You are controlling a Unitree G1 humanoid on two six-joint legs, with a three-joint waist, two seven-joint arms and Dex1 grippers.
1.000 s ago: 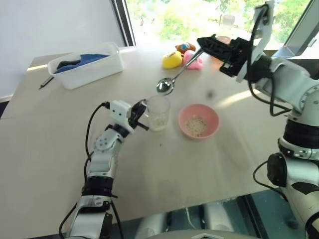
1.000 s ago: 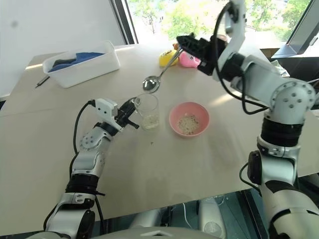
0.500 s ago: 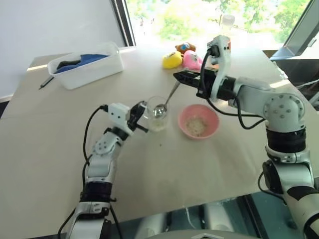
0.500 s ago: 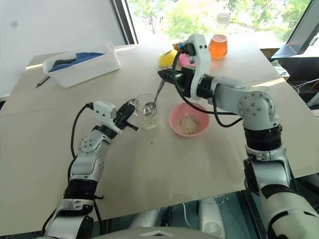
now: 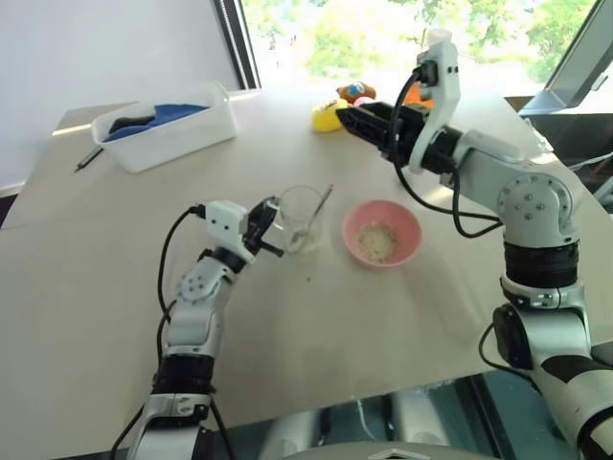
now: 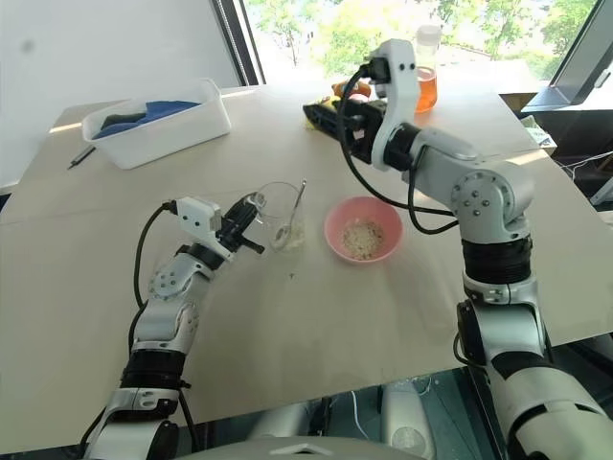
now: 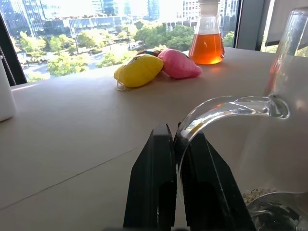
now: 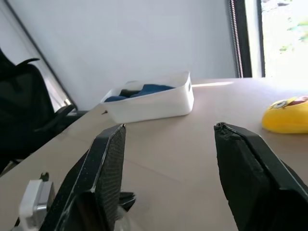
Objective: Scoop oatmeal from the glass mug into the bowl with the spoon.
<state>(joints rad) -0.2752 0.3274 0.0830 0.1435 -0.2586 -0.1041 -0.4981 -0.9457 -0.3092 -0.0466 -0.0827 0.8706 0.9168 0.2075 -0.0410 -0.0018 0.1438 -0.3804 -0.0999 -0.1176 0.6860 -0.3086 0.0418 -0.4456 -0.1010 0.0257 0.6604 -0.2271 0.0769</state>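
Observation:
The glass mug (image 5: 303,218) stands upright on the table, with my left gripper (image 5: 265,227) shut on its handle (image 7: 226,107). The silver spoon (image 5: 320,208) leans inside the mug, its handle sticking out over the rim. A little oatmeal (image 7: 254,194) lies at the mug's bottom. To the right of the mug sits the pink bowl (image 5: 407,226), holding a clump of oatmeal (image 5: 376,237). My right gripper (image 5: 347,119) hangs open and empty above the far table, well away from the spoon.
A white tub (image 5: 168,125) with blue cloth stands at the far left, a dark pen (image 5: 88,158) beside it. Yellow and pink toys (image 5: 330,117) and a flask of orange liquid (image 6: 421,81) sit by the window. Bare tabletop stretches in front of the mug and bowl.
My right gripper lowered the spoon into the mug, opened and let it go, then pulled back up toward the far side. The left gripper kept its hold on the handle.

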